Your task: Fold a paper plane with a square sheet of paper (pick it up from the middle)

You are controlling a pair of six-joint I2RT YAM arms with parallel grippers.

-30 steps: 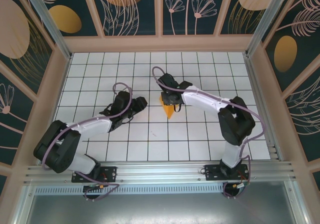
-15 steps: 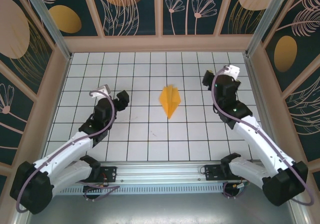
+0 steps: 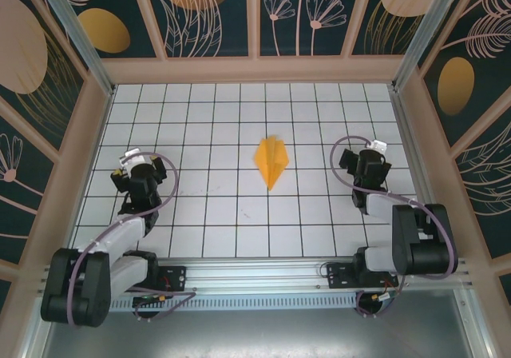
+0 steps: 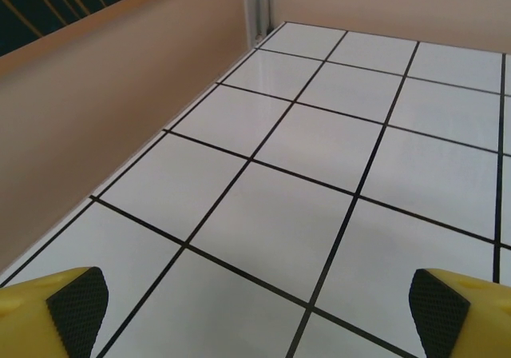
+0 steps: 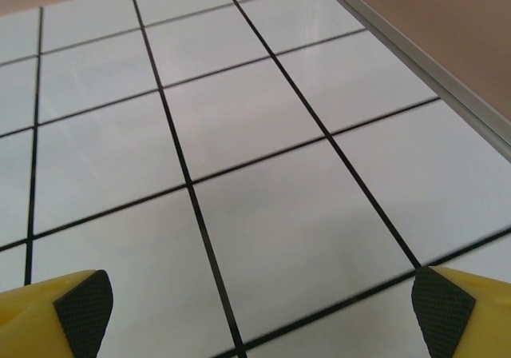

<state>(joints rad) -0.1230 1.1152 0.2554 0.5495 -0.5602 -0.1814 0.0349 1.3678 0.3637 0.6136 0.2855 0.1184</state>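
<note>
On my far left, the left gripper point(image 3: 140, 170) sits low over the white tiled table point(image 3: 231, 214), close to the beige side wall point(image 4: 120, 94) and folded in near its own base. I read that as a parked pose that keeps it clear of the work. Its claw is spread wide with nothing between the fingers. In its wrist camera the yellow fingertips with their black textured pads point(image 4: 77, 304) stand at opposite bottom corners, cut off by the frame edge, with bare tiles between them. In the middle of the table lies the paper plane point(image 3: 271, 162), an orange-yellow dart with its point toward the arms' side and its blunt tail toward the far wall. It lies flat and well apart from both arms, so I judge the folding done and the plane set down where neither arm can disturb it. From above it is too small for me to count the creases or tell whether the wings match, and its underside is hidden. To the right, the right gripper point(image 3: 369, 166) mirrors the left one, tucked near its base and spread wide on nothing. Its pads point(image 5: 84, 306) are also clipped at the lower corners of its wrist view, above bare tiles and the metal rail point(image 5: 415, 62) along the right wall.
</note>
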